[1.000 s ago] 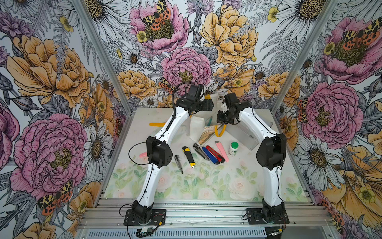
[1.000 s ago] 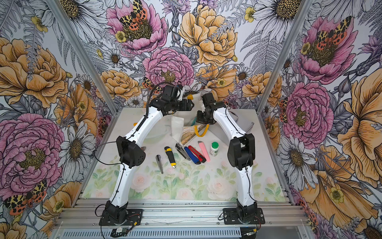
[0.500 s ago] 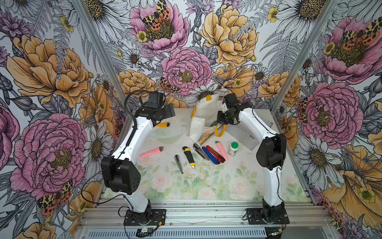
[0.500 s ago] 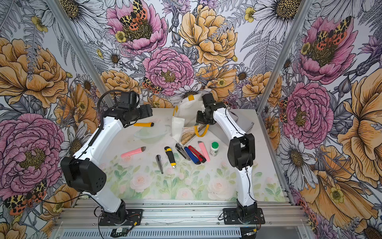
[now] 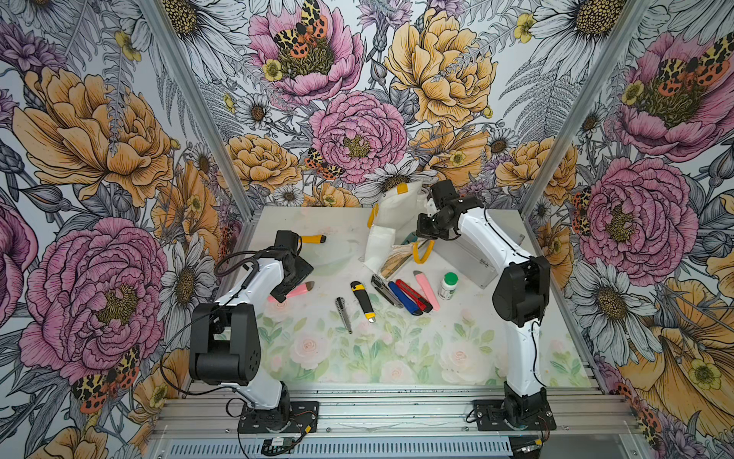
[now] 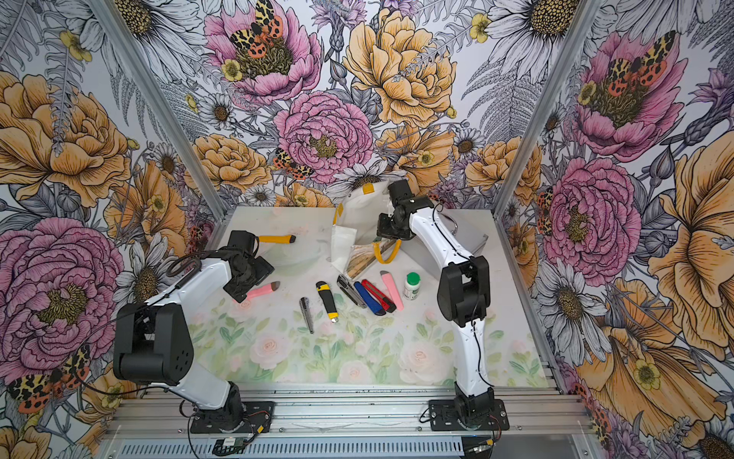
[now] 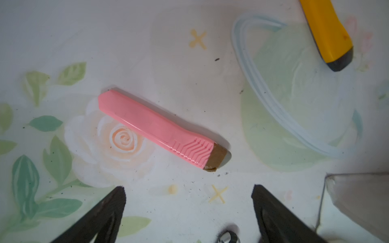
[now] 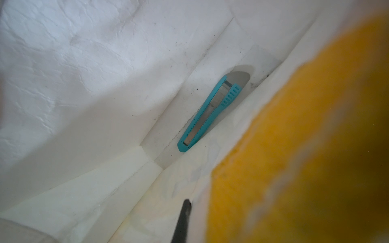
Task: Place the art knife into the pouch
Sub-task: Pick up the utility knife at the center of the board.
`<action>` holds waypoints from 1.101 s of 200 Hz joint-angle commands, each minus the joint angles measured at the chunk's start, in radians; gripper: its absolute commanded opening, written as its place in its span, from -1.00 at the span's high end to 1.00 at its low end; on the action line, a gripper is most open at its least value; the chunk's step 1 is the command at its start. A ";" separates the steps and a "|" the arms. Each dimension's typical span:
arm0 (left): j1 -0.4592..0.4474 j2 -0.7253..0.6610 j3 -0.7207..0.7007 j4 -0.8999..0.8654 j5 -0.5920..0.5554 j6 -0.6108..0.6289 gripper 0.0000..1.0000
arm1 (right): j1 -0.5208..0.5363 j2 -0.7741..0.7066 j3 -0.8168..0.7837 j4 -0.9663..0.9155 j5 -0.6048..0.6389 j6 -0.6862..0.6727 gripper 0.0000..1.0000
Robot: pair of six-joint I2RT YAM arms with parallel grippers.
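The pouch [image 5: 391,210] [image 6: 359,214] stands open at the back middle, white inside, with yellow loop handles. My right gripper [image 5: 424,235] is shut on its rim beside a yellow handle [image 8: 305,136]; one fingertip [image 8: 186,203] shows against the wall. A teal art knife [image 8: 207,113] lies at the bottom inside. My left gripper [image 7: 188,188] [image 5: 288,288] hangs open and empty just above the table, by a pink art knife [image 7: 160,130] [image 5: 304,288] that lies flat at the left, not between the fingers.
A yellow knife [image 5: 311,239] lies near the back left beside a clear dish [image 5: 337,254]. Mid-table lie several knives: grey [image 5: 342,314], black-yellow [image 5: 363,302], blue [image 5: 403,298], red [image 5: 415,296], pink [image 5: 427,290]. A green-capped bottle [image 5: 448,286] and silver case [image 5: 472,258] are at the right.
My left arm swung from the pouch's mouth out to the left and came down over the pink knife, its jaws opening wider. The right gripper stayed on the pouch.
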 commanded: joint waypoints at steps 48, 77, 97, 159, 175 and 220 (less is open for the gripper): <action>0.050 0.154 0.041 0.111 0.120 -0.124 -0.86 | 0.000 -0.042 -0.061 0.042 -0.006 -0.010 1.00; 0.054 0.202 0.053 0.111 0.128 -0.097 -0.82 | -0.004 -0.056 -0.089 0.054 0.001 -0.006 1.00; 0.062 0.244 0.063 0.109 0.125 -0.069 -0.74 | -0.008 -0.058 -0.096 0.060 -0.003 -0.003 1.00; 0.061 0.404 0.186 0.086 0.116 0.099 -0.06 | -0.016 -0.068 -0.107 0.067 0.002 -0.001 1.00; 0.047 0.456 0.247 0.038 0.102 0.163 -0.05 | -0.020 -0.070 -0.110 0.068 0.003 0.000 1.00; -0.026 0.575 0.407 -0.090 0.000 0.318 -0.06 | -0.025 -0.069 -0.110 0.072 -0.004 0.002 1.00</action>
